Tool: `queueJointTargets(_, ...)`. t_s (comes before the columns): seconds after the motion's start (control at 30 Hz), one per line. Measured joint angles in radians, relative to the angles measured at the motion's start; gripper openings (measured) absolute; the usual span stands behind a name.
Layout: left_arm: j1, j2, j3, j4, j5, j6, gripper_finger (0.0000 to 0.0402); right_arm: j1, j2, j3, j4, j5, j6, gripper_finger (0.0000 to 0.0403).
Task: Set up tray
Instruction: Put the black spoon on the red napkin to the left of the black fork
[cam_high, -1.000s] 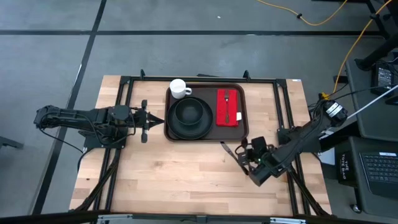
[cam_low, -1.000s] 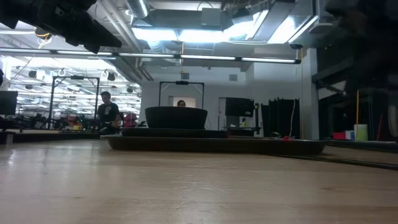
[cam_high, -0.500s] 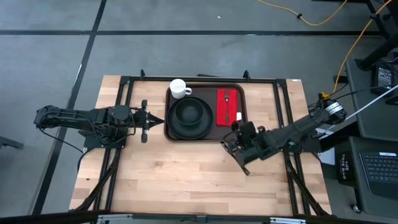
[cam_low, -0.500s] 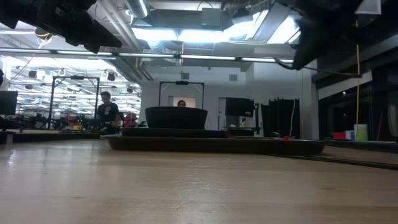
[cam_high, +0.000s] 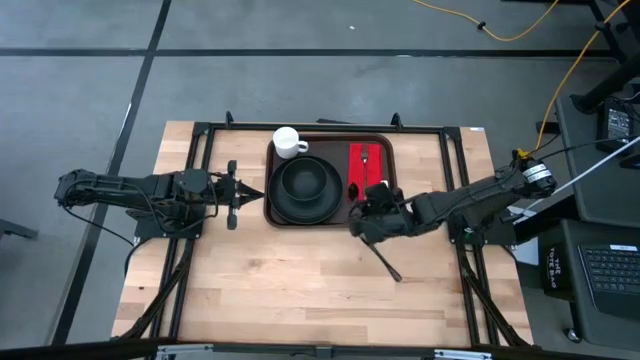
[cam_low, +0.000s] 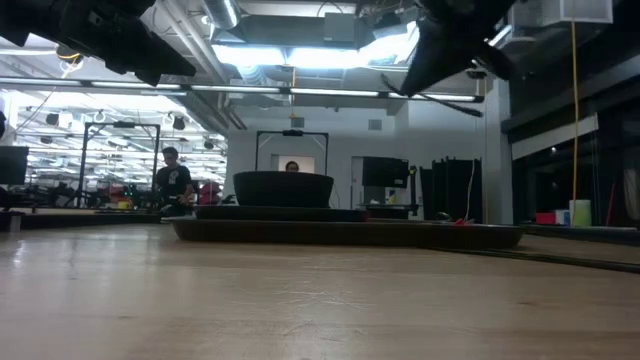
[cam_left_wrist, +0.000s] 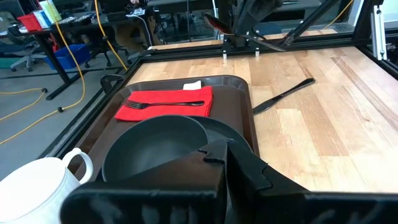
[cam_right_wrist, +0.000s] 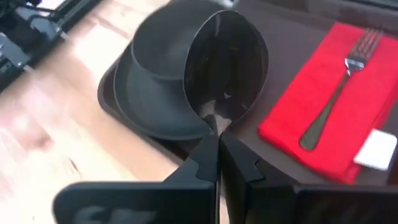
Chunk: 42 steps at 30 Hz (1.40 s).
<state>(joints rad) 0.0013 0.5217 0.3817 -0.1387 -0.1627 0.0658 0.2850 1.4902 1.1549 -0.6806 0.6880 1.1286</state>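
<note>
The dark brown tray (cam_high: 338, 150) lies at the table's far middle. On it rest a black plate with a bowl (cam_high: 305, 188), a white mug (cam_high: 289, 142) and a red napkin (cam_high: 368, 165) with a fork (cam_right_wrist: 336, 93) on top. My right gripper (cam_high: 360, 208) hovers over the tray's near right part, shut on a dark spoon (cam_right_wrist: 227, 62). A knife (cam_high: 386, 263) lies flat on the wood near the tray. My left gripper (cam_high: 258, 194) waits shut just left of the tray. My right gripper pinches the spoon's neck (cam_right_wrist: 216, 123), just below the bowl, between its two fingers. The fingers slant down from the table's near right side and cross the handle at a steep angle. The spoon's bowl sticks out past the fingertips, hollow side up, clear of the tray, between plate and napkin.
Black frame rails (cam_high: 200, 200) run along the table's left and right sides and far edge. Bare wood (cam_high: 280, 280) stretches across the near half of the table. People stand in the room beyond the table in the low view.
My right gripper has swung from the table's near right area toward the tray, going left, farther and up, while its wrist rolled. It stays shut on the spoon, which came with it. The knife has stayed on the wood.
</note>
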Motion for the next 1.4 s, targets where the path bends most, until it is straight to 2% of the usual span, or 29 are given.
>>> queueJointTargets(0.13, 0.000, 0.000, 0.000, 0.000, 0.000, 0.000, 0.0004, -0.053, 0.000, 0.000, 0.047, 0.000, -0.042, 0.0010)
queueJointTargets(0.63, 0.000, 0.000, 0.000, 0.000, 0.000, 0.000, 0.0006, -0.314, 0.000, 0.000, 0.064, -0.011, -0.035, 0.0010)
queueJointTargets(1.03, 0.000, 0.000, 0.000, 0.000, 0.000, 0.000, 0.0002, -0.488, 0.006, 0.000, 0.106, -0.144, -0.073, 0.0010)
queueJointTargets(1.4, 0.000, 0.000, 0.000, 0.000, 0.000, 0.000, 0.0002, -0.609, 0.155, 0.000, 0.153, -0.308, -0.139, 0.0010)
